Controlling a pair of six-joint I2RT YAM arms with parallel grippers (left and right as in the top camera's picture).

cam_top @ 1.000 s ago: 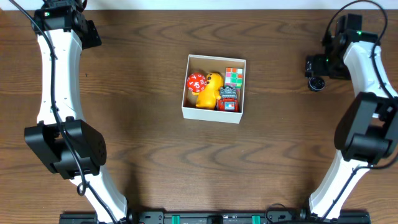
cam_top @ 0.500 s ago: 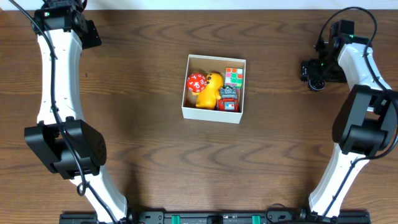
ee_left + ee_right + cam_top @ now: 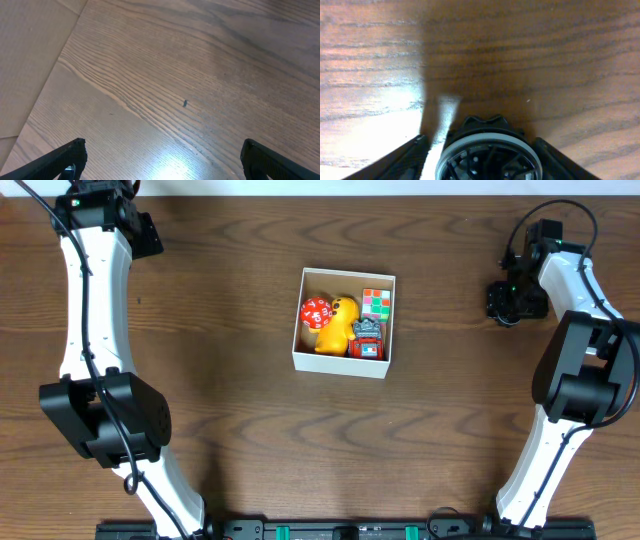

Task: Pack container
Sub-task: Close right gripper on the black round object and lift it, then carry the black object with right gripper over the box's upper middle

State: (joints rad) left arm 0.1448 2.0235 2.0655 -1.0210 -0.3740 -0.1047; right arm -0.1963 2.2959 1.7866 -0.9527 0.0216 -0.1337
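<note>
overhead: container [image 3: 341, 364] mid-table [image 3: 250, 430], toys [image 3: 338, 322] inside; right gripper [image 3: 507, 304] toward far right corner. only right wrist shows a black ribbed wheel [image 3: 487, 152] between its jaws, cannot tell if pinched. left wrist: left gripper [image 3: 162, 152] jaws spread wide over wood, far left corner

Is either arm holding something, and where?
Left fingers hold nothing. Right fingers flank a round black object's sides; whether they grip it cannot be told.
</note>
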